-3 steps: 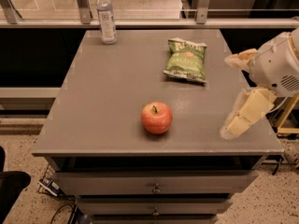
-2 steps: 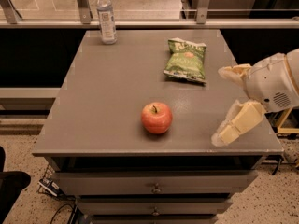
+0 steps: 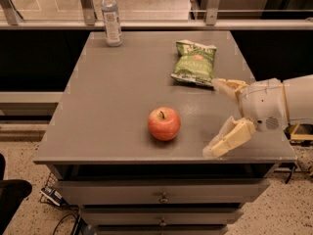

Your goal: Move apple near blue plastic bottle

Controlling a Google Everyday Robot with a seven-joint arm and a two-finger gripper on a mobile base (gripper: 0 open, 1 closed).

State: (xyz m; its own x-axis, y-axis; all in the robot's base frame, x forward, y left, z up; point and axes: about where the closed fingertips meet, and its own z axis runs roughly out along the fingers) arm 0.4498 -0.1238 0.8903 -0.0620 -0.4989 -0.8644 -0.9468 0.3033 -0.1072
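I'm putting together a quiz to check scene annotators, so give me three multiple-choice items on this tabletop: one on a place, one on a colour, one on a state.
1. Where on the grey table does the tall clear bluish plastic bottle stand?
A) at the front edge
B) at the far left corner
C) at the right edge

2. What colour is the crinkled chip bag?
A) green
B) red
C) white

3. How does the robot's gripper stand to the round red-orange apple?
A) jaws shut on it
B) jaws shut, pressing on its top
C) jaws open, to its right, apart from it

Answers:
1 B: the bottle is at the far left corner, next to the rail.
2 A: the bag's wrapper is plainly green.
3 C: the jaws are spread wide over the table's right side, with bare table between them and the apple.
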